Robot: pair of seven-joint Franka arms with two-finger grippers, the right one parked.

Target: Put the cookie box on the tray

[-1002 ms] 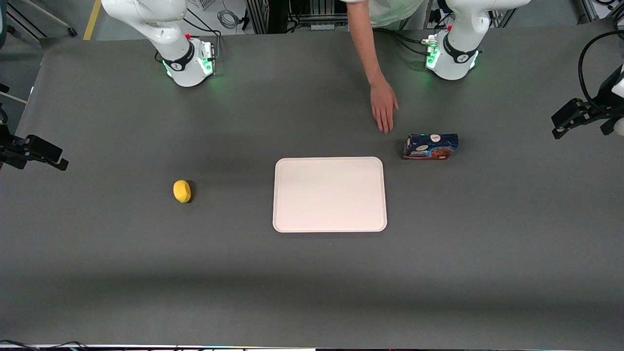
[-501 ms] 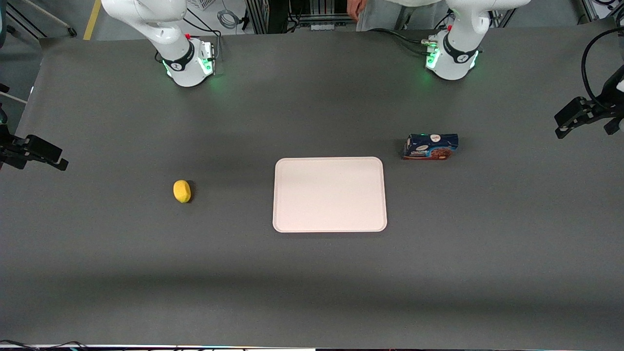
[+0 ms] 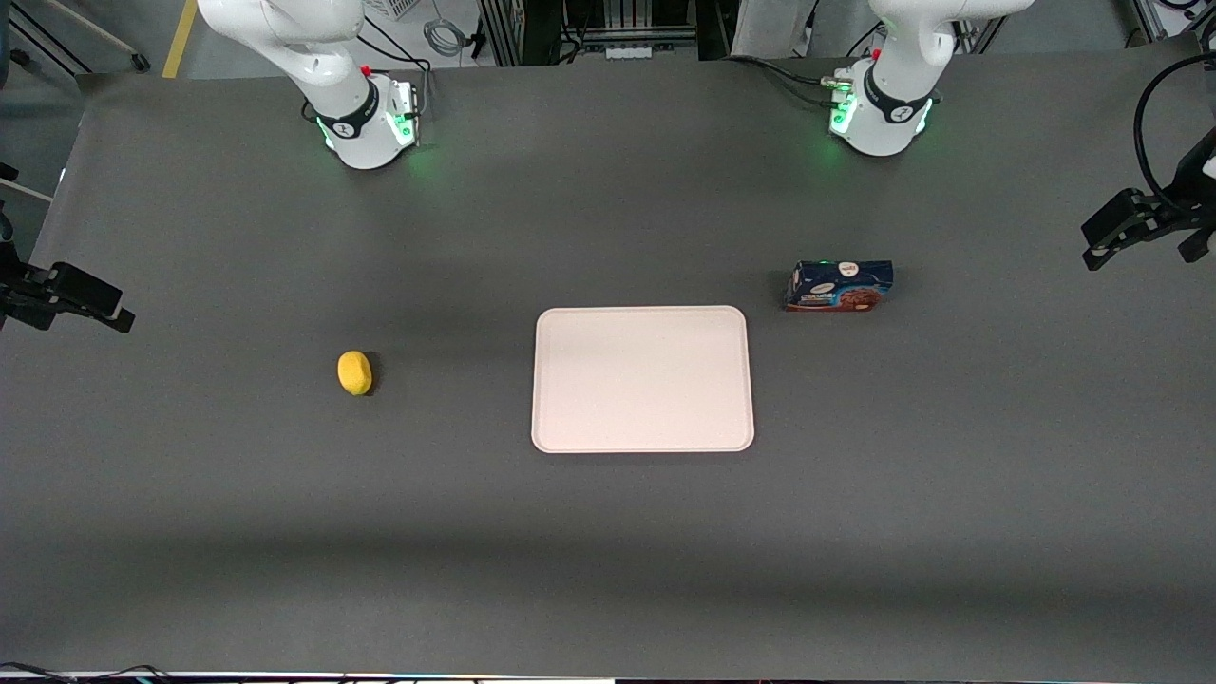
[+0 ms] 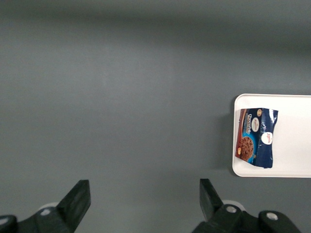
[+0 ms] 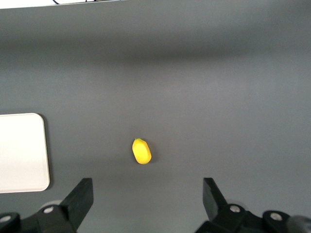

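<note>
We find the end effector (image 3: 1094, 249) wide open and empty at the frame's edge. A glancing approach could topple the cookie box (image 3: 839, 286) beside the tray (image 3: 642, 378).

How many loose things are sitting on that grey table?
3: the tray mid-table, the cookie box beside it, a lemon-like object toward the parked arm's end. The open gripper hovers at the working arm's end.

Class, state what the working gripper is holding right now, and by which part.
Nothing: the gripper is open above bare table, away from the cookie box.
</note>
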